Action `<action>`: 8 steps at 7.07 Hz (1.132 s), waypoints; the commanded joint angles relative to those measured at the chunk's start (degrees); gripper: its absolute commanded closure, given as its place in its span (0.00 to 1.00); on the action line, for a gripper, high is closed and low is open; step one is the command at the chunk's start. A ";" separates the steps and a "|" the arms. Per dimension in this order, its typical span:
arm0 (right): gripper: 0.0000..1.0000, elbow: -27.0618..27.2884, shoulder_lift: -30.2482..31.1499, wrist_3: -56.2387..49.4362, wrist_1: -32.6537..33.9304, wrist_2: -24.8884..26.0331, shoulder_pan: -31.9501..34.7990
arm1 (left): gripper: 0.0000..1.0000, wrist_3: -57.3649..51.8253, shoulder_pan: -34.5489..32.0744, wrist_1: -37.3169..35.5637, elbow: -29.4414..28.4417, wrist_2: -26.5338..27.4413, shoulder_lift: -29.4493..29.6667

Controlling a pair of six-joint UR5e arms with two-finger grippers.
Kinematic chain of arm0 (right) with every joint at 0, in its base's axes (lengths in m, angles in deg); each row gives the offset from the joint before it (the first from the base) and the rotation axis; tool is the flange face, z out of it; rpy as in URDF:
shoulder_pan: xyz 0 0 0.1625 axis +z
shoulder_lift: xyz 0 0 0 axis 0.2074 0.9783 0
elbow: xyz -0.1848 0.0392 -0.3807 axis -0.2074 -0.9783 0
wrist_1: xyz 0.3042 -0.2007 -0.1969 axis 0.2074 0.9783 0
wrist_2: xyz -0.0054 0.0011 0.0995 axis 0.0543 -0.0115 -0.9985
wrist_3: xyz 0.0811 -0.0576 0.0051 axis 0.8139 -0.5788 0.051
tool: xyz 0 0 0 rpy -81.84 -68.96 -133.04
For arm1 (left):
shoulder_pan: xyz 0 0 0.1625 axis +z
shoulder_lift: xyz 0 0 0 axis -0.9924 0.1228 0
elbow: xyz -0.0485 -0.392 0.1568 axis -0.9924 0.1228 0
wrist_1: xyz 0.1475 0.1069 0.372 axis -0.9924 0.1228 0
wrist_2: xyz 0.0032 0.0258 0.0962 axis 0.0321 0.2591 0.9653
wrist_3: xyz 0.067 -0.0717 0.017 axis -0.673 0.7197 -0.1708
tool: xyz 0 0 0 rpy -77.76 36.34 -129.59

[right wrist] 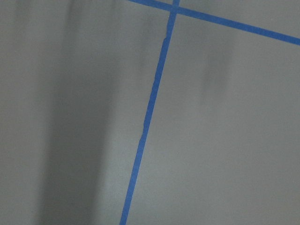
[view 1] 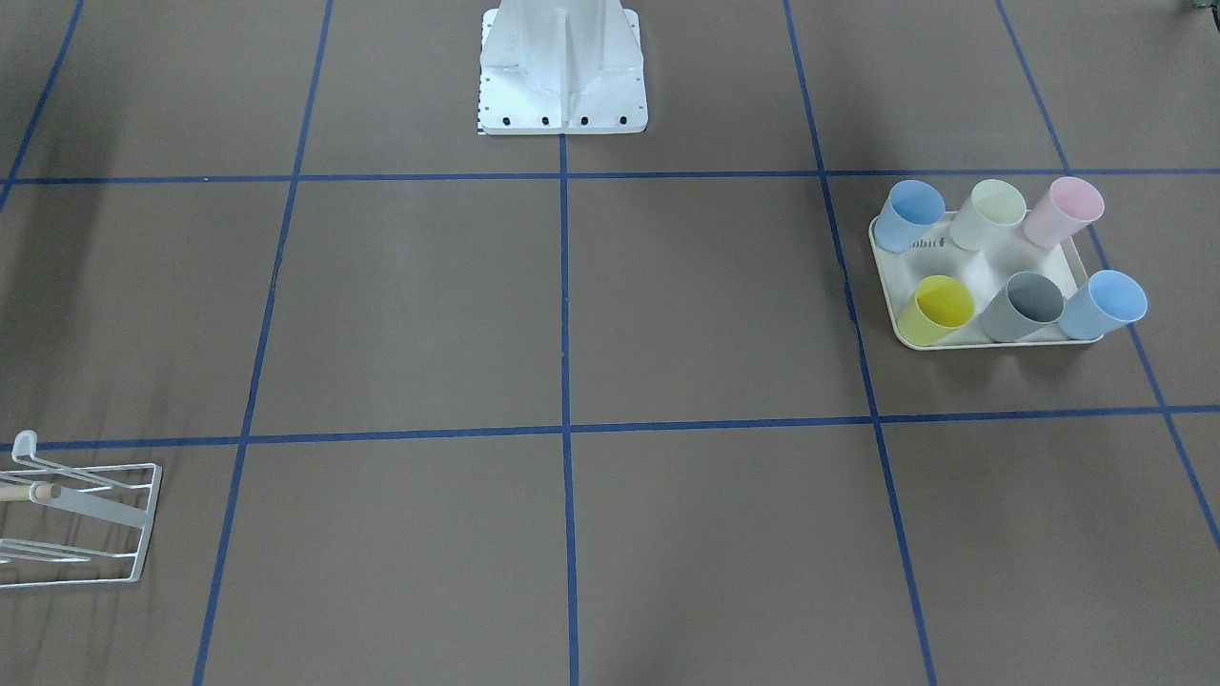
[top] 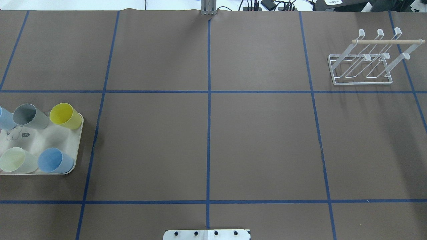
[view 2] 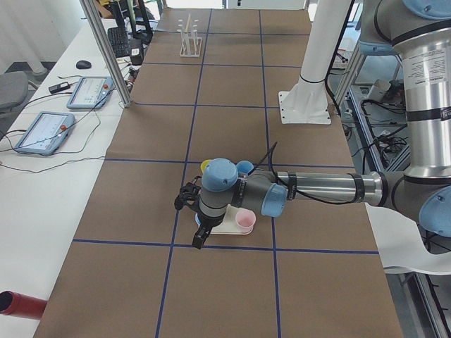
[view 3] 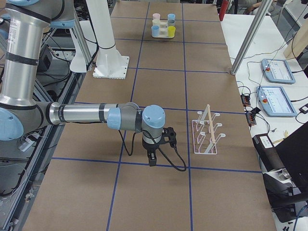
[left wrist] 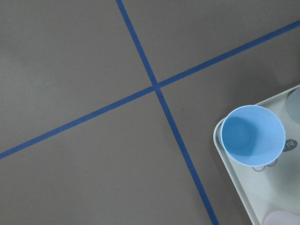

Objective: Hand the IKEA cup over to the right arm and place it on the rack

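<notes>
Left gripper (view 2: 200, 241) hangs above the table (left wrist: 93, 70) by the edge of the cream tray (left wrist: 257, 193), its jaw spacing impossible to tell (only a side view shows it). To grasp well, it should centre over the light-blue cup (left wrist: 252, 135) at the tray's corner, clear of neighbouring cups (view 1: 1025, 305). Farther off, the right gripper (view 3: 152, 160), state likewise unclear, hovers near the white wire rack (top: 387, 41).

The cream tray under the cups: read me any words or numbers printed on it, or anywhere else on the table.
"14", possibly: light characters in a dark oval on the tray, partly hidden by a blue cup; unsure.
Dark lettering elsewhere on the tray: too blurred to read.
Nothing else legible.
</notes>
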 commanded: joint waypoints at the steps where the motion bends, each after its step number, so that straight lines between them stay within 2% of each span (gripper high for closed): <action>1: 0.00 0.00 0.00 0.00 -0.05 0.00 0.00 | 0.00 0.00 0.00 -0.09 0.13 0.00 0.00; 6: 0.00 0.17 0.00 -0.18 -0.13 0.00 0.00 | 0.00 0.09 0.09 2.19 0.83 -0.44 0.09; 8: 0.00 0.70 -0.61 0.00 -0.22 0.00 0.00 | 0.00 0.09 0.09 2.90 1.01 -0.61 3.05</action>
